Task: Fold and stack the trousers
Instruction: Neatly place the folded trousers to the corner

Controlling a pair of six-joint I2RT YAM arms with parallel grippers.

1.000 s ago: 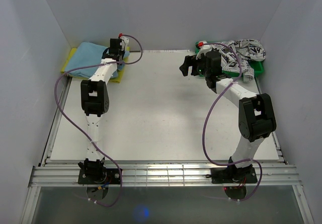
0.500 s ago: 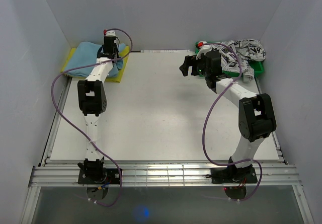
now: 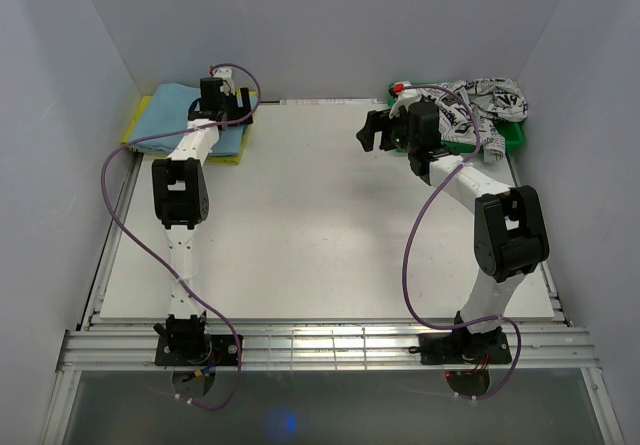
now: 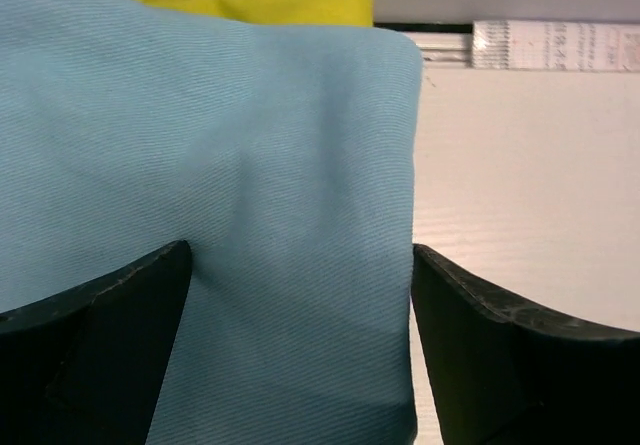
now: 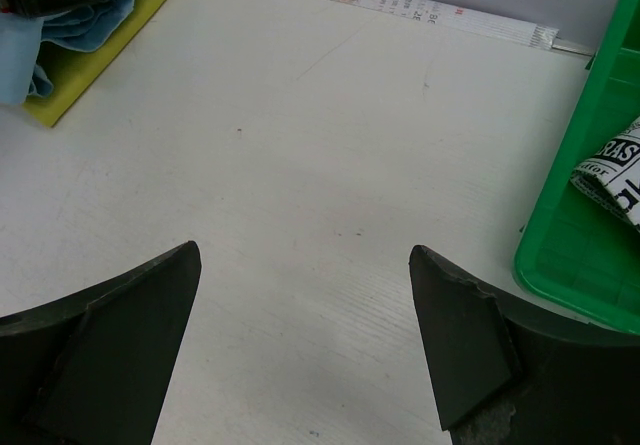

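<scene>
Now, overhead the trousers [image 3: 172,115] sit folded at the far-left corner atop a yellow garment [image 3: 236,154], lying wider left-to-right. The left wrist view adds detail: the left end effector [image 4: 300,255] is spread wide right over the blue cloth, gripping nothing, contact unclear. The right end effector [image 5: 305,250] gapes wide above the surface [image 5: 330,115], beside a green bin [image 5: 570,195].
</scene>
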